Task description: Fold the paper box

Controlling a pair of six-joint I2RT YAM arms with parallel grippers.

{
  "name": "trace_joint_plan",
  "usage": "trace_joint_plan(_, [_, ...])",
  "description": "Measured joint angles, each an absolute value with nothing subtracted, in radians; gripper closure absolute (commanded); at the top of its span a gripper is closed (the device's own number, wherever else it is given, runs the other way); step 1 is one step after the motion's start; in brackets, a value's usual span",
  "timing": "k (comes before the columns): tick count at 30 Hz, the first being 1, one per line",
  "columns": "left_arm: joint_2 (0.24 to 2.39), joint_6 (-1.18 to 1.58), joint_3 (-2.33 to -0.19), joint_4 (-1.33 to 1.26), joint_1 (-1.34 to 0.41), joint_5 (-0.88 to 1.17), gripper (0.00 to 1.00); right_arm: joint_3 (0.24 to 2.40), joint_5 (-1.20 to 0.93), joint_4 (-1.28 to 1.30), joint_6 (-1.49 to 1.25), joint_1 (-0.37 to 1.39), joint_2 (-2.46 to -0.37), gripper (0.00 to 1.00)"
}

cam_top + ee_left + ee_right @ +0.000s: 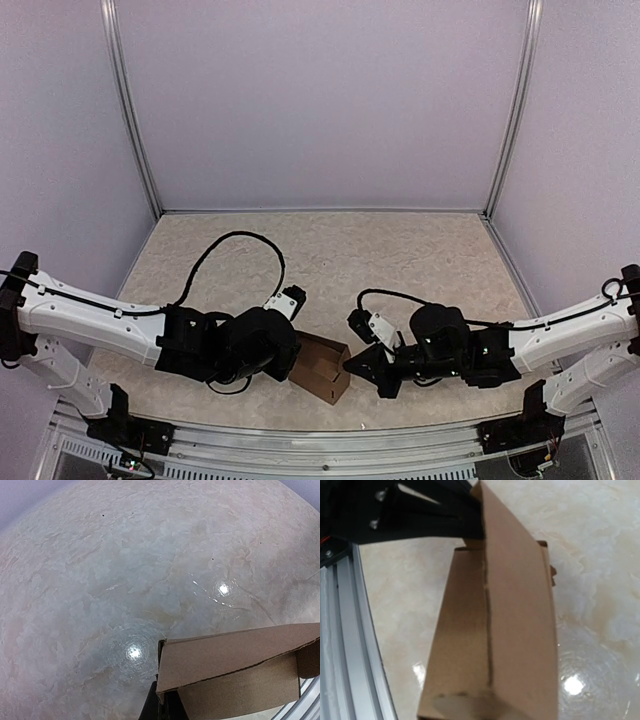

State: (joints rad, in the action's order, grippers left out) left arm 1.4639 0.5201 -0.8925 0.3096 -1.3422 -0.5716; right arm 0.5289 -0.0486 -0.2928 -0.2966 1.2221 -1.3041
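Top external view shows the half-folded brown cardboard paper box [320, 368] by the near edge of the marbled desk [400, 260], left claw [291, 363] pinching one end, right claw [352, 368] closed at the other; opposing pulls could tear it.

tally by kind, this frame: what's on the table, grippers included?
paper box: 1
grippers: 2 (left gripper, right gripper)
Total: 3
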Motion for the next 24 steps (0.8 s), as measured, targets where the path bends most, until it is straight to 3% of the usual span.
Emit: trace_joint_plan(24, [1.465, 0.527, -0.897, 0.337, -1.342, -0.599, 1.00, 0.601, 0.125, -0.204, -0.317, 1.281, -1.372, 1.00])
